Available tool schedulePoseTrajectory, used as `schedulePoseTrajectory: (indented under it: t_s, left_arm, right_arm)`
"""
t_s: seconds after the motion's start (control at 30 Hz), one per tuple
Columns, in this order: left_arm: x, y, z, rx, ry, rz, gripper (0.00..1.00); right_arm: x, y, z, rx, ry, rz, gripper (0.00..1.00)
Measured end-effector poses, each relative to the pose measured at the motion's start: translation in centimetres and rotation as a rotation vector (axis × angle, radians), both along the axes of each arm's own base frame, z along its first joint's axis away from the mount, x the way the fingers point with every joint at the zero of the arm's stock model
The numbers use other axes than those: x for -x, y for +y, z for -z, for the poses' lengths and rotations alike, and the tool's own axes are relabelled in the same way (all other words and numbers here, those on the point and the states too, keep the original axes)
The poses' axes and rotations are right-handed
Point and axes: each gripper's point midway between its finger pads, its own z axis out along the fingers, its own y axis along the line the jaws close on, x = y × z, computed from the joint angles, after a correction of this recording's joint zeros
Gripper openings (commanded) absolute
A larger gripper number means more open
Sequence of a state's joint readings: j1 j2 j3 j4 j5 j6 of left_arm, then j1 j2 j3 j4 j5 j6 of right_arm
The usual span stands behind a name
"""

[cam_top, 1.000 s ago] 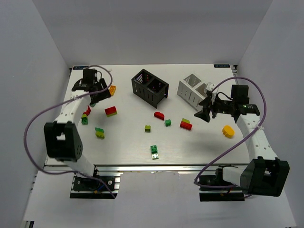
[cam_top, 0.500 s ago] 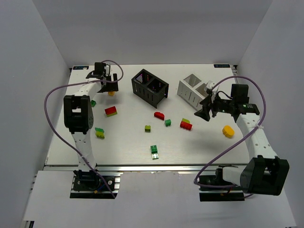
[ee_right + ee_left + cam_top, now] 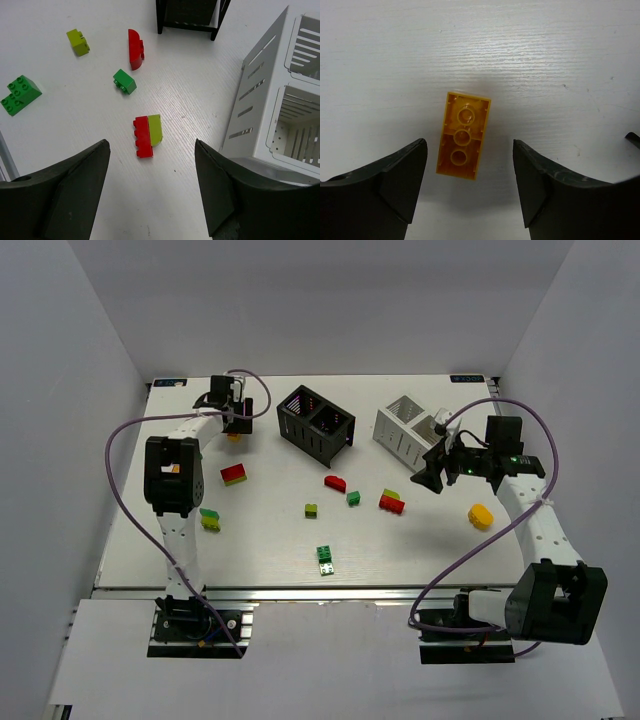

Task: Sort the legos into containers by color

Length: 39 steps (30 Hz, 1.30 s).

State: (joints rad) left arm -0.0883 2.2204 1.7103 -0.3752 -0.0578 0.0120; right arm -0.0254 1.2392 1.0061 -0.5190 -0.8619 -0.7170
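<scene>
An orange lego [image 3: 463, 135] lies studs-down on the table, its near end between the open fingertips of my left gripper [image 3: 469, 150]. In the top view that gripper [image 3: 234, 421] hovers at the far left over the orange lego [image 3: 234, 437], left of the black container [image 3: 316, 423]. My right gripper [image 3: 151, 155] is open and empty above a red-and-lime stack [image 3: 147, 136], beside the white container [image 3: 280, 100]. In the top view the right gripper [image 3: 437, 475] is just in front of the white container [image 3: 405, 430].
Loose legos lie across the table: a red-green stack [image 3: 234, 474], a red piece [image 3: 335, 482], a small green one [image 3: 353, 498], a red-lime stack [image 3: 391, 502], a lime one [image 3: 312, 510], a green plate [image 3: 326, 558], a yellow piece [image 3: 481, 516], a green-yellow stack [image 3: 210, 519].
My left gripper has swung right along the far edge and now sits open over the orange lego. The right arm has barely moved.
</scene>
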Motion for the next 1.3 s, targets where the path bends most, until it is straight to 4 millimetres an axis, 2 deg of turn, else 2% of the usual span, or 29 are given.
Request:
schedulePoseTrajectory:
  t_s: [0.2,0.37,0.47,0.53,0.6,0.63,0.67,0.7,0.73,0.77,0.8,0.83,0.9,0.93,0.97,1.0,1.07,1.13,1.23,1.3]
  left_arm:
    - [-0.4,0.1,0.2,-0.019,-0.015,0.005,0.61]
    - [-0.3,0.2,1.8,-0.021,0.000,0.005,0.60]
    - [-0.4,0.2,1.8,-0.019,-0.008,0.003,0.58]
    - [-0.4,0.2,1.8,-0.017,-0.014,0.002,0.47]
    - [-0.4,0.1,1.8,-0.011,-0.022,-0.002,0.31]
    - [-0.4,0.1,1.8,-0.008,-0.024,-0.004,0.28]
    - [-0.2,0.1,1.7,-0.007,-0.027,0.000,0.25]
    - [0.2,0.0,1.8,0.004,-0.024,-0.003,0.21]
    - [0.8,-0.2,1.7,0.019,-0.021,-0.003,0.18]
    - [1.4,-0.5,1.6,0.037,-0.016,0.001,0.16]
    - [2.5,-0.9,1.5,0.068,-0.004,0.007,0.15]
    - [3.6,-1.5,1.0,0.101,0.002,0.015,0.14]
    - [5.5,-2.6,-0.9,0.183,-0.024,0.035,0.14]
    - [6.7,-3.3,-2.1,0.228,-0.045,0.048,0.14]
    - [7.9,-4.1,-3.7,0.273,-0.069,0.063,0.14]
    - [8.8,-5.0,-5.7,0.323,-0.126,0.086,0.14]
    - [11.8,-7.1,-9.5,0.420,-0.215,0.147,0.14]
    - [15.4,-10.0,-13.0,0.522,-0.296,0.235,0.14]
    - [20.6,-14.8,-16.0,0.656,-0.364,0.378,0.14]
    - [24.8,-18.1,-16.8,0.750,-0.355,0.482,0.14]
  right_arm:
    - [-0.1,-0.2,0.0,0.002,0.002,0.007,0.74]
    - [-0.1,-0.3,0.1,0.004,0.002,0.013,0.74]
    - [-0.2,-0.3,0.0,0.005,0.002,0.015,0.74]
    - [-0.2,-0.3,-0.1,0.005,0.000,0.015,0.74]
    - [-0.3,-0.3,-0.2,0.005,-0.004,0.016,0.72]
    - [-0.3,-0.3,-0.4,0.004,-0.006,0.017,0.70]
    - [-0.3,-0.3,-0.5,0.004,-0.008,0.018,0.67]
    - [-0.3,-0.3,-0.6,0.001,-0.008,0.019,0.57]
    - [-0.4,-0.3,-0.7,-0.001,-0.008,0.021,0.51]
    - [-0.4,-0.3,-0.9,-0.008,-0.002,0.026,0.45]
    - [-0.4,-0.2,-1.1,-0.020,0.013,0.036,0.31]
    - [-0.4,-0.1,-1.4,-0.036,0.027,0.046,0.26]
    - [-0.3,0.3,-2.0,-0.077,0.068,0.060,0.26]
    - [-0.2,0.7,-2.3,-0.099,0.095,0.062,0.31]
    - [-0.1,1.1,-2.4,-0.120,0.125,0.064,0.31]
    - [0.1,1.6,-2.4,-0.134,0.153,0.062,0.38]
    - [0.9,3.2,-2.2,-0.162,0.230,0.045,0.43]
    - [1.7,5.0,-2.2,-0.186,0.296,0.027,0.54]
    - [2.7,7.1,-2.7,-0.225,0.385,0.029,0.66]
    - [2.9,8.3,-3.1,-0.259,0.447,0.053,0.74]
